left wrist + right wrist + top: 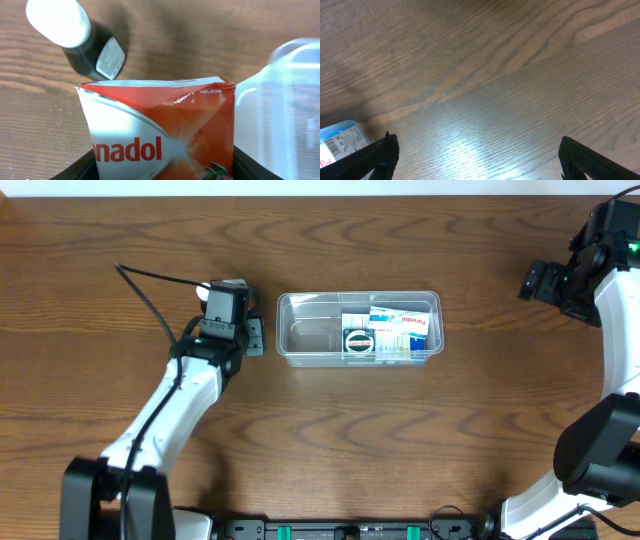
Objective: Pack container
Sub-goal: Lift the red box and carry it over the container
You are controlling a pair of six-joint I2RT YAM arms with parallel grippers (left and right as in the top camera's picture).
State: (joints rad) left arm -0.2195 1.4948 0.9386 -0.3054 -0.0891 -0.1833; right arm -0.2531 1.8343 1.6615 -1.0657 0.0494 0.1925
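your left tool (162, 167) holds the panadol packet (165, 120) just beside the container (285, 330) at the middle of the table (400, 440); your right tool (477, 155) gapes wide, empty. carry low and the packet may snag the rim and slip.

The clear rectangular plastic container (300, 330) is positioned centrally on the brown wooden table (400, 440). Blue-and-white cardboard boxes (405, 330) and a small round dark item (359, 341) are stowed in its right half. A red-and-white Panadol packet (160, 130) is held in the left gripper (255, 335), just left of the container. A dark white-capped bottle (80, 40) is located beyond the packet. The right gripper (540, 280), jaws apart, is positioned well right of the container.
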